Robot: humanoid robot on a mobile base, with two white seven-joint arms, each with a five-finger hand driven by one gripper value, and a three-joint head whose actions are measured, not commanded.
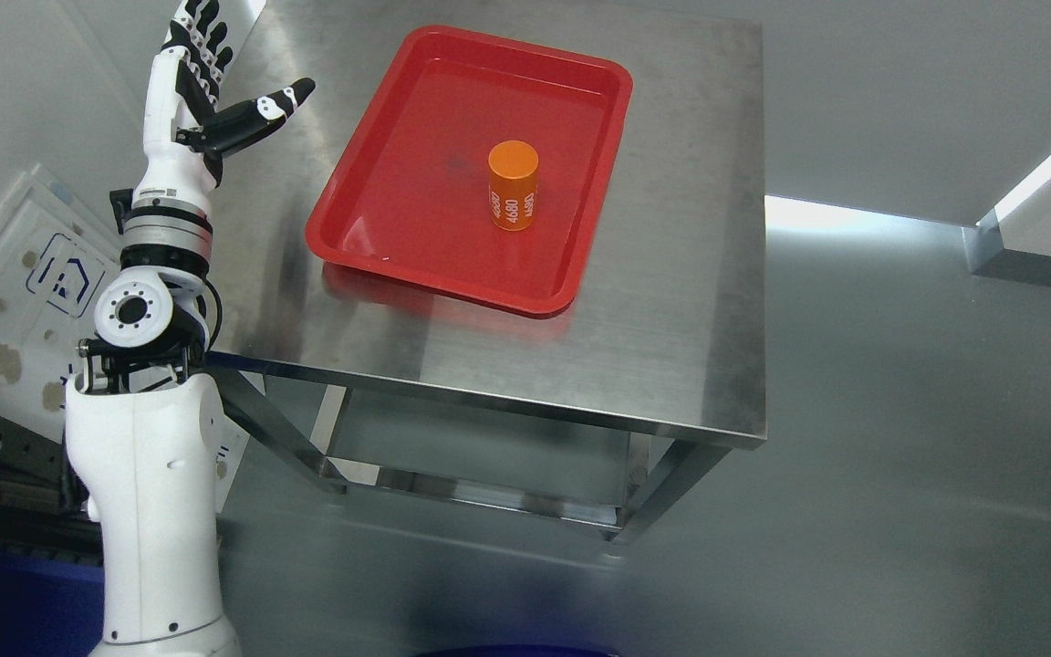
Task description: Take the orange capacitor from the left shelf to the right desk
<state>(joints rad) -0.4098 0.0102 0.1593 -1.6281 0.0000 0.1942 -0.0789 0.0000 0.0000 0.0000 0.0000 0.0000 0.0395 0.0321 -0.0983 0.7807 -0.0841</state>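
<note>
An orange cylinder capacitor marked 4680 stands upright in a red tray on a steel table. My left hand is raised at the table's far left edge, well left of the tray. Its fingers are spread and its thumb points right toward the tray. It holds nothing. The right arm is out of view.
The table has a lower crossbar between its legs. A white panel with blue markings leans at the left. A steel ledge shows at the right edge. The floor is grey and shiny.
</note>
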